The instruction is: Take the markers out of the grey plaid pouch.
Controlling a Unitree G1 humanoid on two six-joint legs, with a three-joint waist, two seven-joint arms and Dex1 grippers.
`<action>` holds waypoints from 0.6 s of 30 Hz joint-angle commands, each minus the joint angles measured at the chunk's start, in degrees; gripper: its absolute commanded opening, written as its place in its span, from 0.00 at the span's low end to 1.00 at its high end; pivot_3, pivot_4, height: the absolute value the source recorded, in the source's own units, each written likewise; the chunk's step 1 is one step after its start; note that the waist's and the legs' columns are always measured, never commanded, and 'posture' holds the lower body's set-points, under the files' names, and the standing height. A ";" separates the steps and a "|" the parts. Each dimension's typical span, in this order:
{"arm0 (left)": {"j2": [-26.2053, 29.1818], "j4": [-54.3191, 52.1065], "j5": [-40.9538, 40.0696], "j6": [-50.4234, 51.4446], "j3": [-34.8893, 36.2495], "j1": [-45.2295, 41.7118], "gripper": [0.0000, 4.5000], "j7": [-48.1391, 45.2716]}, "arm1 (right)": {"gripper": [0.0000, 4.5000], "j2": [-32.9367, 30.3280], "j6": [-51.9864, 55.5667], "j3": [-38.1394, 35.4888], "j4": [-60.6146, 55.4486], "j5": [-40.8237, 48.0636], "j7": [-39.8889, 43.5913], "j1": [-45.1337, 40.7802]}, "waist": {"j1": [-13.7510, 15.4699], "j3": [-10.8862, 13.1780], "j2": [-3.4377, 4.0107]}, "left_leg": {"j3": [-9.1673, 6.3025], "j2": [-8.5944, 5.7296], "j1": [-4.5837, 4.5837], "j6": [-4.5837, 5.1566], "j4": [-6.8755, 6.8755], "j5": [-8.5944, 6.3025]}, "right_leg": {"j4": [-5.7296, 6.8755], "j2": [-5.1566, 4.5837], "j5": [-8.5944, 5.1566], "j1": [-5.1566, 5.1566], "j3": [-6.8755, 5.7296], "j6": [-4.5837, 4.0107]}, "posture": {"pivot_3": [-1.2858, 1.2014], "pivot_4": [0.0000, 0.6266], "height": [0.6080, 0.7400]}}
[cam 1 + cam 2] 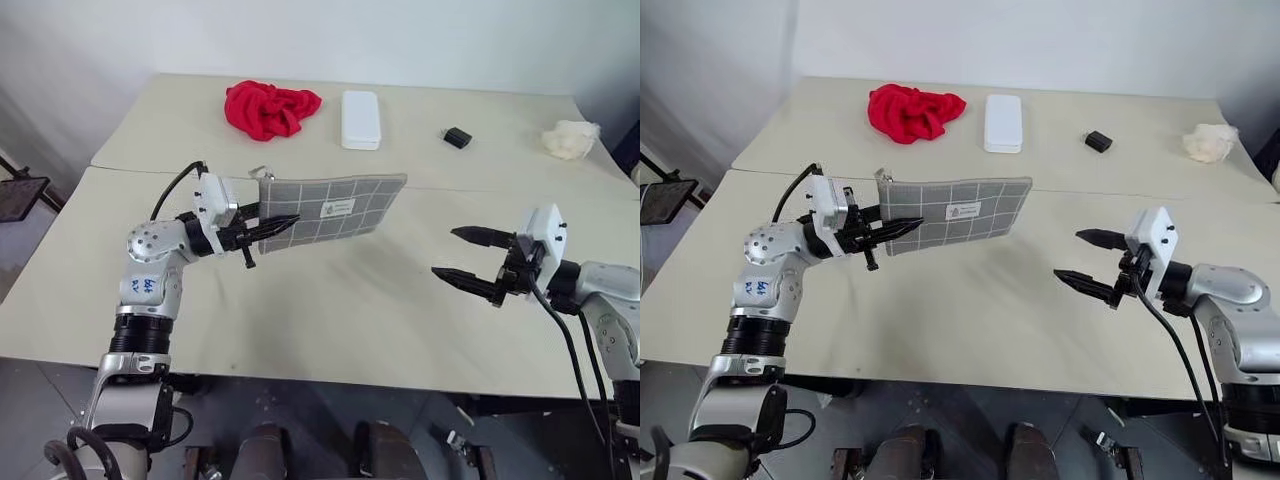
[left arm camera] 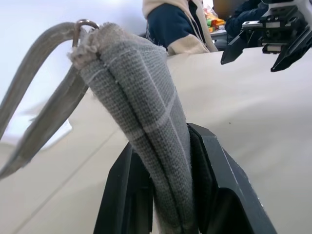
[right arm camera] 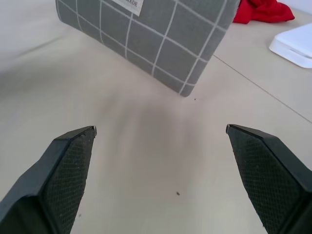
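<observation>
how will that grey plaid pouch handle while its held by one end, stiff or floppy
Probably fairly stiff: the grey plaid pouch, pinched at one end by the left gripper, juts out sideways above the table without drooping. Likely light, since that narrow pinch carries it. Its woven fabric should resist slipping.

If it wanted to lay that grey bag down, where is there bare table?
Bare table lies under the grey plaid pouch, between left gripper and right gripper. The far side is more crowded: red cloth, white case, black block.
</observation>
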 commanded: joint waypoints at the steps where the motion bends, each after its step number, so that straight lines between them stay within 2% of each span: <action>1: 0.27 -1.71 0.02 -3.36 0.10 0.90 0.14 0.18 | 1.00 -0.39 -0.47 -0.61 -2.40 0.06 0.04 0.28 | -0.01 0.00 0.00 | 0.00 0.00 0.01 0.00 0.00 0.00 | 0.00 0.00 0.00 0.00 0.00 0.00 | 0.52 0.24 1.00; 7: 0.27 -1.99 -0.20 -4.46 -0.96 2.07 0.14 -0.05 | 1.00 0.05 1.01 -0.08 -3.22 1.31 -0.21 -1.65 | 0.05 0.00 0.00 | -0.01 0.00 0.00 0.00 0.01 0.00 | 0.00 0.00 0.00 0.00 0.00 0.00 | 0.52 0.24 1.00; 11: 0.11 -4.28 -2.55 1.76 -1.54 3.29 0.14 -0.12 | 1.00 0.25 2.53 1.85 -5.55 1.64 0.24 -2.91 | 0.02 0.00 0.00 | -0.04 0.00 0.00 0.01 0.01 0.00 | 0.00 0.00 0.00 0.00 -0.02 0.00 | 0.52 0.24 1.00; 13: 2.07 -8.08 -8.76 20.03 -2.01 4.12 0.14 0.41 | 1.00 0.80 2.22 3.38 -7.05 0.97 -0.23 -4.12 | -0.04 0.00 0.00 | -0.06 0.01 -0.01 0.01 0.01 -0.01 | 0.01 0.00 0.00 0.00 -0.02 0.00 | 0.52 0.24 1.00; 15: 3.86 -10.71 -20.86 46.13 0.34 2.83 0.14 5.08 | 1.00 0.86 3.72 5.10 -9.48 1.88 0.45 -5.53 | -0.12 0.00 0.00 | -0.07 0.02 -0.01 0.01 0.01 -0.01 | 0.02 0.01 0.00 0.00 -0.02 0.00 | 0.52 0.24 1.00; 16: 5.31 -10.86 -24.23 56.18 0.24 1.75 0.14 5.91 | 1.00 1.07 4.72 5.80 -10.27 2.55 0.52 -6.41 | -0.31 0.01 0.01 | -0.10 0.04 -0.02 0.01 0.01 0.00 | 0.03 0.01 0.00 0.00 -0.02 0.00 | 0.52 0.24 1.00; 18: 7.29 -10.77 -25.15 65.80 -1.76 0.80 0.14 6.87 | 0.92 1.53 6.83 7.66 -11.57 3.13 0.38 -7.80 | -0.52 0.00 0.01 | -0.14 0.04 -0.01 0.01 0.00 0.00 | 0.06 0.01 0.00 0.00 -0.01 0.00 | 0.52 0.24 1.00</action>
